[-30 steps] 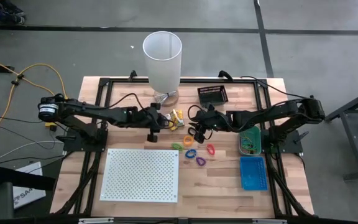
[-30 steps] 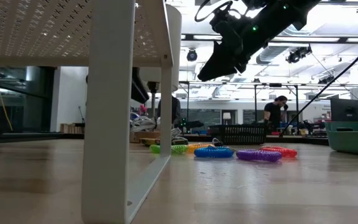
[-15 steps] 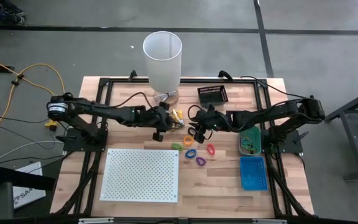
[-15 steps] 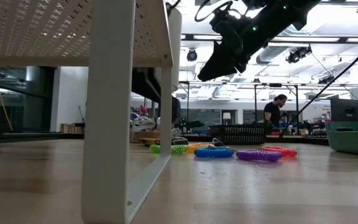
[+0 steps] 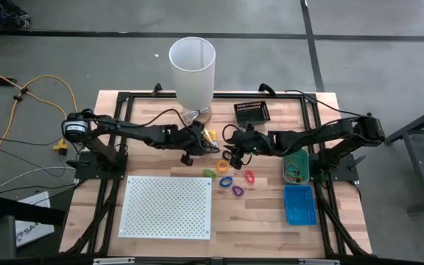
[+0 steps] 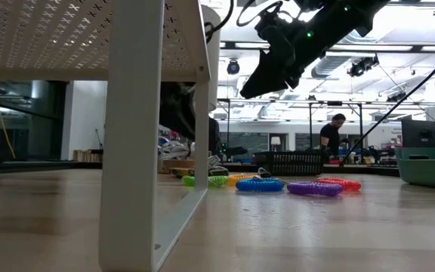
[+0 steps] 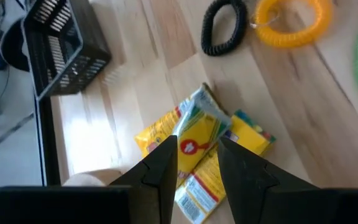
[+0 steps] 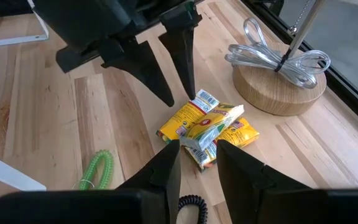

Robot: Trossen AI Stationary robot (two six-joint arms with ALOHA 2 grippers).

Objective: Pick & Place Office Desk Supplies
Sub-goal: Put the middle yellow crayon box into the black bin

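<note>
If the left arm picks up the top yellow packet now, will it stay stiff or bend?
The yellow packet will probably bend: its top edge already looks crumpled. It seems light and thin. Lying loosely across other packets, it may slide when the left gripper closes its open fingers.

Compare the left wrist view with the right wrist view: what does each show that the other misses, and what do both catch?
Only the left wrist view shows the black wire basket and the yellow-orange coiled loop. Only the right wrist view shows the round wooden base with its looped silver cable, plus the left gripper poised above the packets. Both show the pile of yellow-orange packets, the black coiled loop and a green coiled loop.
</note>
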